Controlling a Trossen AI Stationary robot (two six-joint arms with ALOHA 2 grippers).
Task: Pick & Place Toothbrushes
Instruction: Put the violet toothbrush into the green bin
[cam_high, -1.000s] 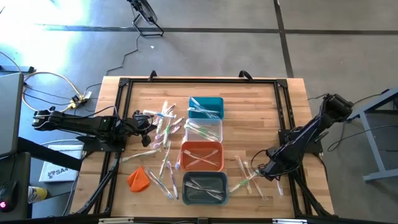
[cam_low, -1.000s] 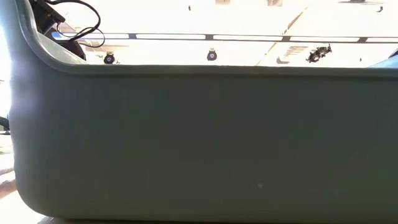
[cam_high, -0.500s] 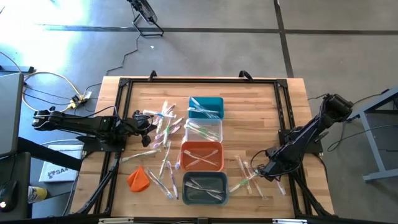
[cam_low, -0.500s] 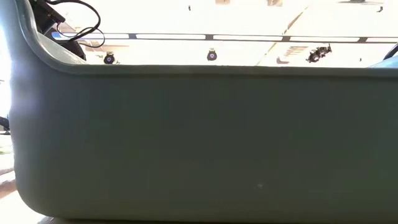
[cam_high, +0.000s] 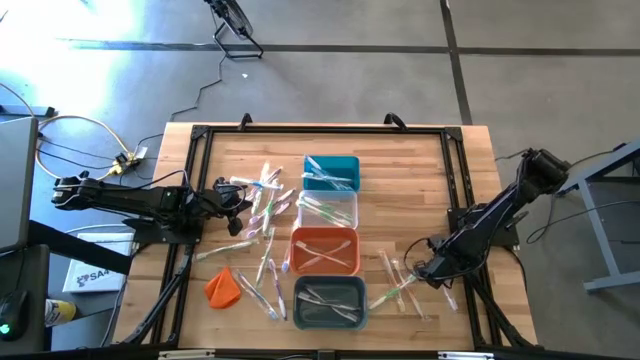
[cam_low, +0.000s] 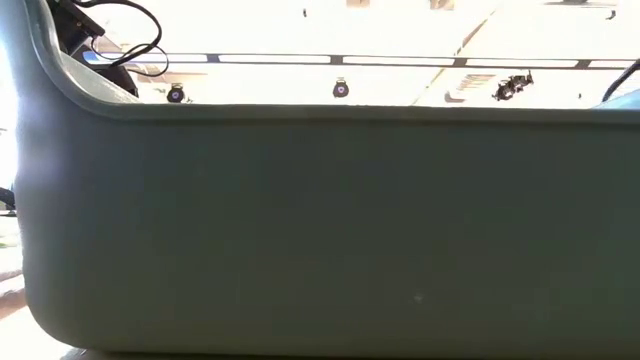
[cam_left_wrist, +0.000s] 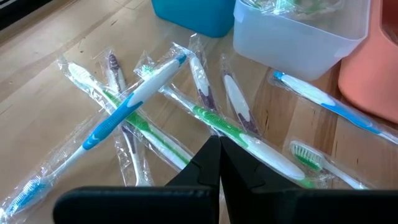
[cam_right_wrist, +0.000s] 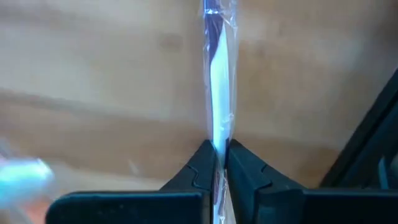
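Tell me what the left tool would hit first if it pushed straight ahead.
Probably the wrapped green-and-white toothbrush lying just beyond the shut left tool; depth is uncertain, and the clear bin sits farther on.

Overhead, wrist close-ups, low perhaps blocked

Four bins (cam_high: 330, 173), one orange lump (cam_high: 222, 287), many scattered toothbrushes (cam_high: 262, 205)

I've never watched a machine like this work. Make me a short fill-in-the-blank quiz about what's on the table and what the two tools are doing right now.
1. The right tool is shut on a wrapped ____.
2. Four bins stand in a row; the one nearest the teal bin is ____.
3. The left tool is shut and holds ____.
4. The crumpled lump near the grey bin is coloured ____.

Missing words: toothbrush; clear; nothing; orange
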